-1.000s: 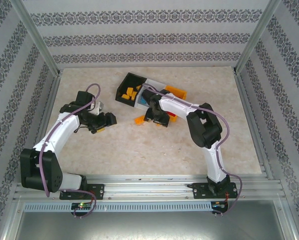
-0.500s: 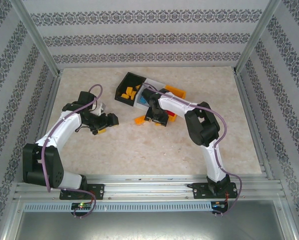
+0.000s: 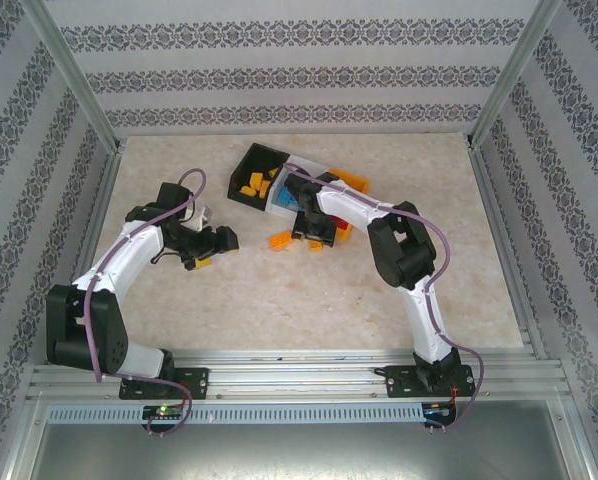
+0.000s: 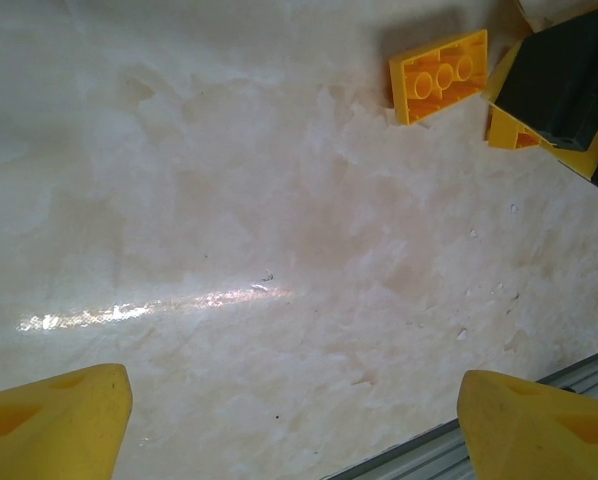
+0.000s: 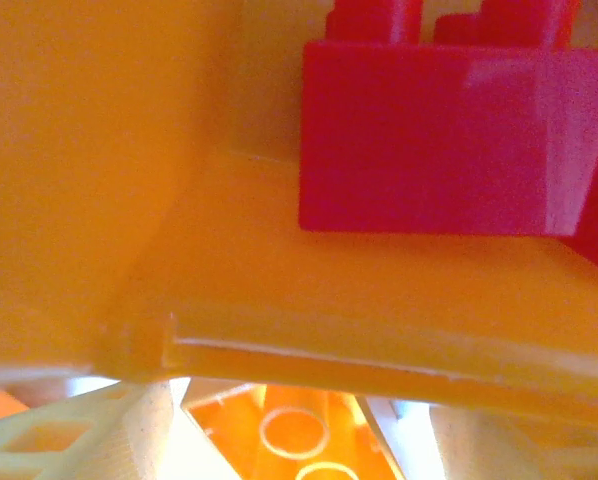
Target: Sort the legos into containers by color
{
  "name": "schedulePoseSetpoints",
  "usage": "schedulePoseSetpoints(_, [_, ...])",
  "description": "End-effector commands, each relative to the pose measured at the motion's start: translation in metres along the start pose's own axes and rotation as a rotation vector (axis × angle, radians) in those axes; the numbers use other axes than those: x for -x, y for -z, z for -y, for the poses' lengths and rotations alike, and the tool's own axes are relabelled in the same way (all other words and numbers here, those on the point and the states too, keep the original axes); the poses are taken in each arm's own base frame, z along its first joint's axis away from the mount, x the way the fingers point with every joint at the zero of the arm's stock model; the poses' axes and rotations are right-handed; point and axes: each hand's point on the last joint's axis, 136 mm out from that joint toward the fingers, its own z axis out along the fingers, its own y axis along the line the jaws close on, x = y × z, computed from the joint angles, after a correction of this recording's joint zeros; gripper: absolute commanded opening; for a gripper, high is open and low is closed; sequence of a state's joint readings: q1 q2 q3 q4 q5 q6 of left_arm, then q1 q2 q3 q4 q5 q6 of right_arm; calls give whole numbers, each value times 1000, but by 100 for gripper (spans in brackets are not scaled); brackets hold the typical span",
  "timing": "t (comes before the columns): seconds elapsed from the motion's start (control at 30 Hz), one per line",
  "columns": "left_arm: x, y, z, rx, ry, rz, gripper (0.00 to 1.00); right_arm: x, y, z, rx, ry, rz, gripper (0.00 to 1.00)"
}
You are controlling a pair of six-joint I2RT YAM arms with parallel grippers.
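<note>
Three bins, black bin, white bin, orange bin, two arms, and two loose orange-yellow bricks.

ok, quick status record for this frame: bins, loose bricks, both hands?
black bin: holds orange-yellow bricks
white bin: middle of row, blue bricks inside
orange bin: right end of row, red brick right by its wall
loose brick: orange-yellow, on the table in front of the bins
left hand: open, nothing in it, over bare table
right hand: low by the orange bin, an orange-yellow brick between its tips; grip unclear
</note>
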State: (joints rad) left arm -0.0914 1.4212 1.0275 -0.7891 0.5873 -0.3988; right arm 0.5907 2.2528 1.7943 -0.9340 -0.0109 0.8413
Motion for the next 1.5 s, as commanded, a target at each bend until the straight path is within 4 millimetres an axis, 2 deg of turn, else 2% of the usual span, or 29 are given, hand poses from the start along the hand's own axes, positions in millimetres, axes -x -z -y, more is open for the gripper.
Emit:
schedulePoseSetpoints(0.0, [6, 2, 5, 1, -31, 10, 86, 0, -8, -3, -3, 52, -14, 53])
schedulePoseSetpoints(0.13, [7, 1, 5, -1, -27, 7, 88, 1, -2, -4, 1, 66, -13, 40])
schedulePoseSetpoints(0.3, [8, 0, 5, -1, -29, 4, 91, -4, 21, -11, 42, 69, 5, 34])
schedulePoseSetpoints(0.43, [9, -2, 4, -1, -28, 1, 100, -9, 51, -33, 166, 45, 21, 34])
schedulePoseSetpoints(0.5, [8, -3, 4, -3, -27, -1, 100, -8, 63, -47, 260, 10, 28, 34])
schedulePoseSetpoints(0.6, [8, -5, 3, -2, -26, -5, 100, 5, 83, -73, 426, -47, 48, 34])
schedulePoseSetpoints(0.7, [8, -4, 3, -2, -28, -5, 100, 27, 100, -99, 561, -72, 87, 34])
schedulePoseSetpoints(0.97, [5, -6, -1, 9, -33, -11, 100, 88, 115, -154, 738, -94, 143, 34])
schedulePoseSetpoints(1.07, [5, -8, -1, 10, -32, -19, 100, 110, 116, -166, 759, -101, 172, 39])
schedulePoseSetpoints(1.17, [7, -10, -1, 12, -32, -29, 100, 129, 111, -171, 765, -117, 189, 55])
schedulePoseSetpoints(1.23, [7, -11, -1, 13, -32, -34, 100, 139, 112, -172, 776, -128, 212, 61])
schedulePoseSetpoints(1.33, [7, -11, -1, 14, -32, -35, 100, 147, 121, -172, 794, -136, 238, 70])
schedulePoseSetpoints(1.47, [7, -10, -2, 17, -31, -33, 100, 143, 130, -161, 768, -111, 242, 73])
